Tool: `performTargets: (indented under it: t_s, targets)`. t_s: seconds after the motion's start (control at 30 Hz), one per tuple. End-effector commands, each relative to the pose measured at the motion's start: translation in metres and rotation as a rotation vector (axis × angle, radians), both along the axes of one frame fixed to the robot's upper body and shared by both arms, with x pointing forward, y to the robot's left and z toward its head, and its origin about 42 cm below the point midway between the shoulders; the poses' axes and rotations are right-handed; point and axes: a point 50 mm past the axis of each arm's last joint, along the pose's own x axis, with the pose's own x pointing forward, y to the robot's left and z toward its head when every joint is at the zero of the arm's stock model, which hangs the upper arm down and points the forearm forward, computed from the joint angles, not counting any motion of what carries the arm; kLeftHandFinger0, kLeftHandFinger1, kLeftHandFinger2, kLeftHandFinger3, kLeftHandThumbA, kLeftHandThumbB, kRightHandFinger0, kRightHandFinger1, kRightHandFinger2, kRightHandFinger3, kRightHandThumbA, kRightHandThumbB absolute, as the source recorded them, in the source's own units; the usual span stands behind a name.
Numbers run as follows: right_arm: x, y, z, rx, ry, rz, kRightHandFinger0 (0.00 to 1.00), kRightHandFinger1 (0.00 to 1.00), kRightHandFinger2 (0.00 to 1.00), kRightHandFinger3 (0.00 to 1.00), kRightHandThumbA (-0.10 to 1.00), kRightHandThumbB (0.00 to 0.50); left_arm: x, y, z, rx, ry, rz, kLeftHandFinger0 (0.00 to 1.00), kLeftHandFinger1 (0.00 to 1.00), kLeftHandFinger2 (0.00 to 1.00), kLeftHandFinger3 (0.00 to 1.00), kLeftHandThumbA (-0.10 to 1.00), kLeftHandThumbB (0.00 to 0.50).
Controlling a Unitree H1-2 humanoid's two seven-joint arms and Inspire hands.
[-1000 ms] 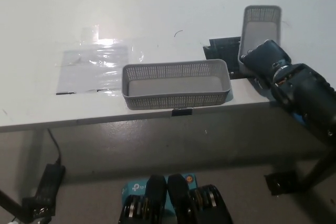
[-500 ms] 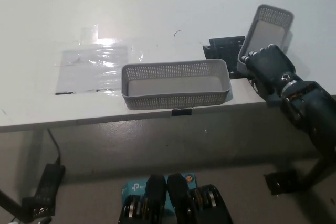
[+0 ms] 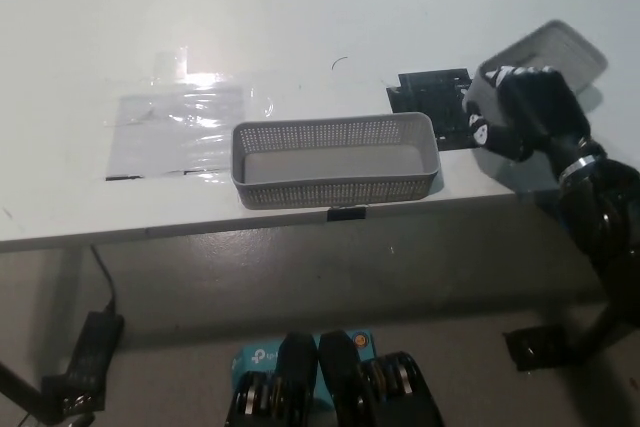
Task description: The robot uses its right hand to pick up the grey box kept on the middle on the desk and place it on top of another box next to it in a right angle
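Observation:
A long grey mesh box (image 3: pixel 335 159) sits crosswise near the front edge of the white desk (image 3: pixel 300 7). To its right, my black right hand (image 3: pixel 528 112) is shut on a second grey mesh box (image 3: pixel 553 50), gripping its near end. That box is lifted and tilted, its far end pointing up and to the right, above the desk's right edge. My left hand is out of the picture.
A black square plate (image 3: pixel 430 99) lies on the desk between the two boxes. A clear plastic sheet (image 3: pixel 180 127) is taped down at the left. Below the desk, a power adapter (image 3: pixel 85 347) and cable rest on the floor at lower left.
My right hand has swung the held box from upright-lengthwise to a tilt toward the right and raised it, uncovering more of the black plate. The long box stayed put.

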Motion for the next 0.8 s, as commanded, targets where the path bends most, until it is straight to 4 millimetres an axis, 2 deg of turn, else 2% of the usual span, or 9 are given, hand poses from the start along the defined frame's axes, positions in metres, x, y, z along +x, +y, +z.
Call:
performTargets:
  t_s: [0.0,0.1,0.23,0.27,0.37,0.43,0.6,0.73,0.77]
  targets:
    - [0.004,-0.008,0.053,0.021,-0.111,0.057,0.0,0.05,0.34,0.11,-0.1,0.299,-0.001,0.006,0.009,0.033,-0.016,-0.029,0.01,0.11,0.08,0.08,0.99,0.29]
    - [0.003,-0.005,0.063,0.029,-0.128,0.095,0.0,0.01,0.3,0.06,-0.1,0.292,-0.003,0.01,0.01,0.037,-0.002,-0.028,0.0,0.1,0.08,0.07,1.0,0.31]
    - [0.001,-0.002,0.087,0.0,-0.138,0.152,0.0,0.03,0.33,0.09,-0.1,0.305,0.0,0.011,0.013,0.037,-0.001,-0.021,0.01,0.09,0.06,0.05,0.98,0.284]
    - [0.0,0.001,0.091,-0.003,-0.131,0.164,0.0,0.05,0.33,0.22,-0.1,0.294,0.0,0.013,0.014,0.047,-0.002,-0.024,0.05,0.11,0.07,0.07,1.0,0.301]
    - [-0.005,0.01,0.1,-0.027,-0.135,0.206,0.0,0.02,0.28,0.01,-0.1,0.256,0.002,0.013,0.016,0.047,0.006,-0.02,0.06,0.12,0.08,0.07,0.99,0.28]
    - [-0.008,0.019,0.105,-0.042,-0.139,0.235,0.0,0.01,0.26,0.01,-0.1,0.292,0.001,0.013,0.016,0.036,-0.004,-0.028,0.02,0.1,0.06,0.05,0.98,0.261]
    - [-0.011,0.043,0.115,-0.023,-0.165,0.314,0.0,0.0,0.15,0.0,-0.1,0.272,0.003,0.014,0.017,0.038,-0.002,-0.026,0.03,0.13,0.1,0.08,0.99,0.29]
    - [-0.017,0.064,0.122,-0.045,-0.219,0.407,0.0,0.0,0.18,0.0,-0.1,0.296,0.01,0.012,0.016,0.039,-0.001,-0.041,0.03,0.13,0.09,0.07,0.95,0.225]
    - [-0.019,0.075,0.123,-0.051,-0.207,0.442,0.0,0.0,0.19,0.0,-0.1,0.322,0.011,0.012,0.014,0.042,-0.002,-0.043,0.04,0.12,0.07,0.05,0.97,0.259]
